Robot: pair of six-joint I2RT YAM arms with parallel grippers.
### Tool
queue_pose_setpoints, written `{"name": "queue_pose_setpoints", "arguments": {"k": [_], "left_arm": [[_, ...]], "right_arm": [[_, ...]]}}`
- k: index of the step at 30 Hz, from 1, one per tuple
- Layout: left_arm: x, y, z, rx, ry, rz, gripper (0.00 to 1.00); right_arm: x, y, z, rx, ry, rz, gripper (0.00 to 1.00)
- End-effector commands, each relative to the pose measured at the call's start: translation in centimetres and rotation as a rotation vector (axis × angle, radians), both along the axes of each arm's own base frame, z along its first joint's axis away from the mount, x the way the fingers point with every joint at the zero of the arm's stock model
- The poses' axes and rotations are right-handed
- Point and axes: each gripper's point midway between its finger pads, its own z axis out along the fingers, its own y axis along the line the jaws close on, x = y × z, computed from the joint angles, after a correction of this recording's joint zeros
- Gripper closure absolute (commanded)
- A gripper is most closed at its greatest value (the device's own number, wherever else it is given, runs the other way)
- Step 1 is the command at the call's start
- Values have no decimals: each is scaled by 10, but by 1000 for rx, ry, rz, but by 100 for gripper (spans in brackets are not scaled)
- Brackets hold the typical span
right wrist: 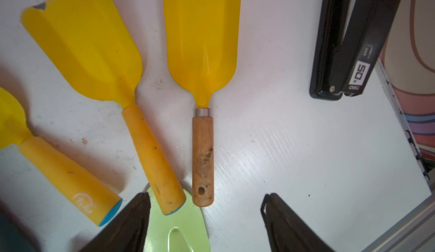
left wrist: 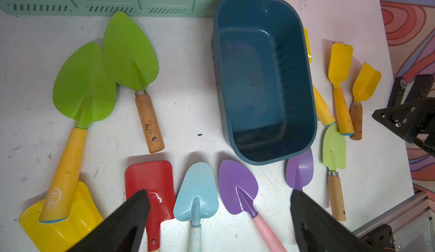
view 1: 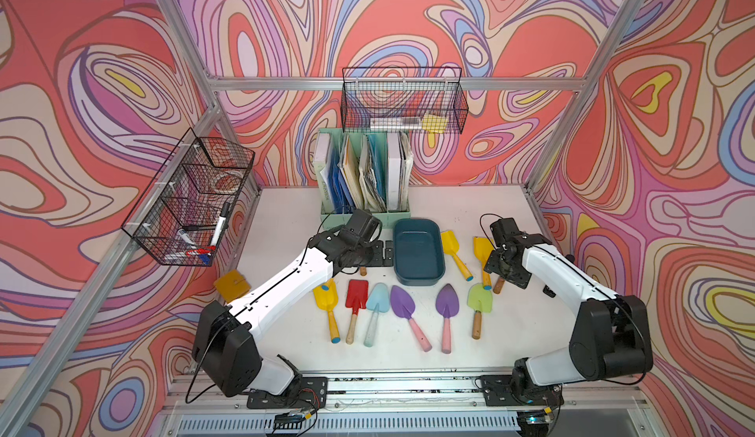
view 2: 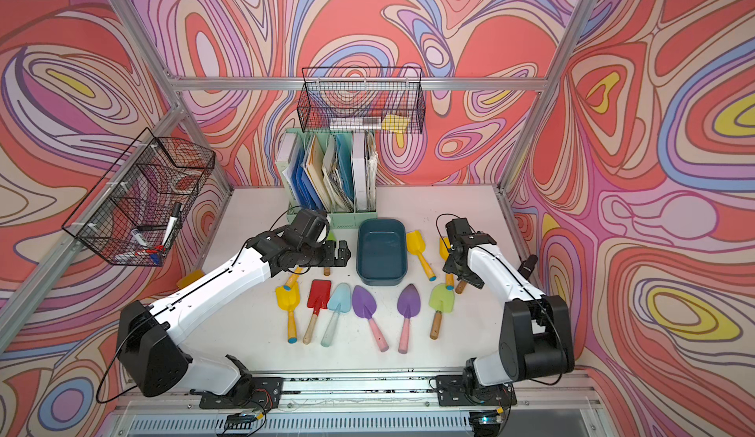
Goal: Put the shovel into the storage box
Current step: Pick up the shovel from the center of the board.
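Our right gripper (right wrist: 207,195) hangs low over the table (view 1: 510,324), jaws well apart and clamping nothing. The drilled end of the wooden-handled yellow shovel (right wrist: 203,144) lies below the gap between the fingers, and neither one touches it. Our left gripper (left wrist: 219,192) is spread to its widest, empty, hovering just left of the storage box (view 1: 416,280).

We count one storage box: dark teal, empty, standing mid-table, just near of the one mint-green file holder (view 1: 363,169).

We count eleven shovels, all lying on the table, none in the box.
- **Yellow blades, four:** the wooden-handled one, the chipped yellow shovel (right wrist: 94,46) beside it, the box-side yellow shovel (right wrist: 68,175) just right of the box, and the row-end yellow shovel (view 1: 327,298).
- **Pale green, one:** the pale green shovel (right wrist: 179,227) lies just near of the right-hand group, its blade under the chipped one's handle end.
- **Near row, left to right:** the row-end yellow, one red shovel (view 1: 356,294), one light blue shovel (view 1: 378,298), then a purple shovel (view 1: 402,302) and a second purple shovel (view 1: 447,300).
- **Bright green, two:** the yellow-handled green shovel (left wrist: 84,81) and the wooden-handled green shovel (left wrist: 130,53) lie left of the box, beneath our left arm.

Further out we see one black stapler (right wrist: 348,39) at the table's right edge. There are two black wire baskets: the left basket (view 1: 192,198) on the left rail and the far basket (view 1: 402,100) on the far rail, above the file holder.
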Motion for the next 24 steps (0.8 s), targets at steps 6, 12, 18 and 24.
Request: {"name": "queue_pose_setpoints", "arguments": {"k": [6, 12, 18, 24], "left_arm": [[-2, -6, -9, -15, 25, -38, 1], [-2, -6, -12, -10, 36, -35, 1], [-2, -8, -17, -8, 54, -30, 1], [-2, -10, -21, -12, 71, -29, 1]], "right_arm": [[1, -6, -27, 66, -19, -95, 28], [5, -4, -42, 98, -16, -91, 35], [6, 0, -55, 119, -5, -82, 41], [4, 2, -64, 130, 3, -78, 46]]}}
